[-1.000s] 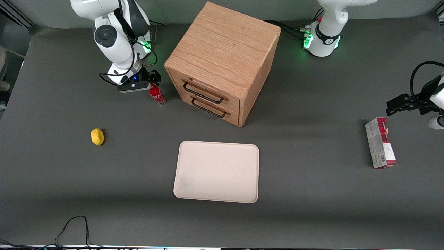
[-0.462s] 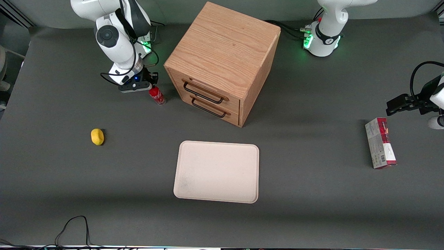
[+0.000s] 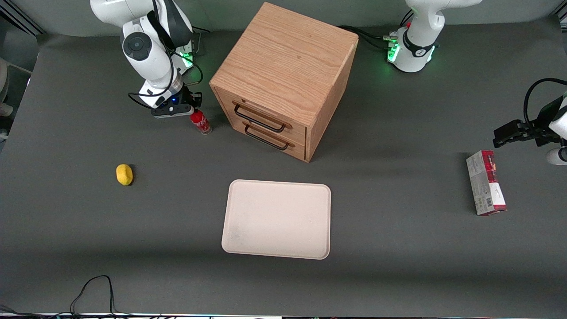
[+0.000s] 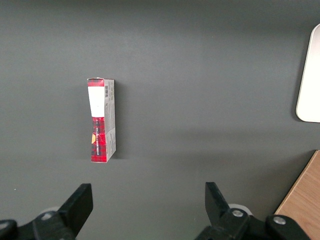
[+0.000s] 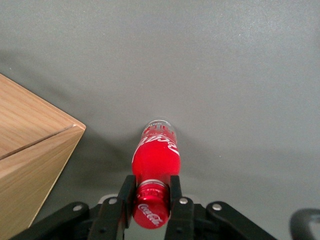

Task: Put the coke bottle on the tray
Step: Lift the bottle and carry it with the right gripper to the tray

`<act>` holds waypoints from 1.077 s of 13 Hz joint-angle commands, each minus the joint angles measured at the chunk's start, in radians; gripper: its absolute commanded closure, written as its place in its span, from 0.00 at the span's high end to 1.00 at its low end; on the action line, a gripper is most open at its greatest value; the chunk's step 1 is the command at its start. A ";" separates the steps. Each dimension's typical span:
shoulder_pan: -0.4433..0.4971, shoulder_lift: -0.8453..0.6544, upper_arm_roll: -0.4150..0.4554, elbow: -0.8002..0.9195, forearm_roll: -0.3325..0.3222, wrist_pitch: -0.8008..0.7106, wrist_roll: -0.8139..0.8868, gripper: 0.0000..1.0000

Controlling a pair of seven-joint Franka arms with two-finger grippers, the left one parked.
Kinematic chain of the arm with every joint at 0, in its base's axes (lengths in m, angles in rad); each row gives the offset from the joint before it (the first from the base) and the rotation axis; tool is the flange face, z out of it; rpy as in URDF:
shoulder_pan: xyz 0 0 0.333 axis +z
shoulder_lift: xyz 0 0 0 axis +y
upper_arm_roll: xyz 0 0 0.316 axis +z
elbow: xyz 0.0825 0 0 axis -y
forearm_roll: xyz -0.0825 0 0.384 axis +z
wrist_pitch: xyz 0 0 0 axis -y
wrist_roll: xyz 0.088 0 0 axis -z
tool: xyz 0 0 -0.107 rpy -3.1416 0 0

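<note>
My front camera looks steeply down from high above the counter (image 3: pixel 398 274), taking in its whole width. My right wrist camera peers close along its pincer (image 5: pixel 152 200) at the coke bottle (image 5: pixel 156 155), also visible in front view. My left wrist camera faces straight down, sharing the carton (image 4: pixel 101 120) and tray (image 4: pixel 310 75) corner.

In the front view the black two-finger gripper (image 3: pixel 193 110) hides the small red coke bottle's (image 3: pixel 201 122) cap.

The pale cream-pink tray (image 4: pixel 310 75) is cut off in the left wrist view.

white arm (image 3: pixel 146 48) – black hand (image 5: pixel 150 197) | black cables – green base light
</note>
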 commanded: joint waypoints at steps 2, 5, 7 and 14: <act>0.013 -0.008 -0.008 0.039 0.017 -0.078 0.023 0.00; -0.005 -0.005 -0.019 0.155 0.017 -0.205 0.023 0.00; -0.027 0.005 -0.031 0.262 0.015 -0.316 0.019 0.00; -0.054 0.381 -0.180 1.094 -0.041 -0.906 0.011 0.00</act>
